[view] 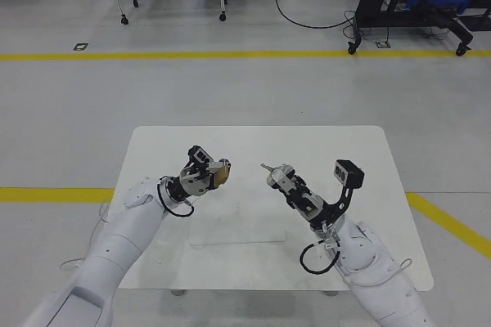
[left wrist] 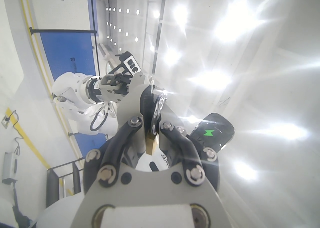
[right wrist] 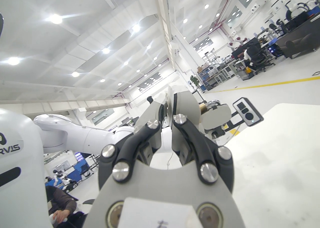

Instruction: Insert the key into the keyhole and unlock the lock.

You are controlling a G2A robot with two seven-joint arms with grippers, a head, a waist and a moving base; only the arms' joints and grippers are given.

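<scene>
Top view: brass lock sits clamped in the left claw, held up over the middle of the white table and sticking out past the fingertips toward the other arm. Key is pinched in the right claw, silver tip poking out and pointing at the lock. Clear gap between key tip and lock, so they are not touching and the key is not inserted. Both are at about the same depth across the table, facing each other.

Left wrist view: left claw is closed, with the lock wedged deep between the fingers near their base; a silver metal part shows further up toward the tips. Glare hides the keyhole.

Right wrist view: right claw is closed tight on something thin held edge-on, so the key itself is hard to make out. Beyond it, the lock shows as a bit of brass in the far claw, near but apart.
</scene>
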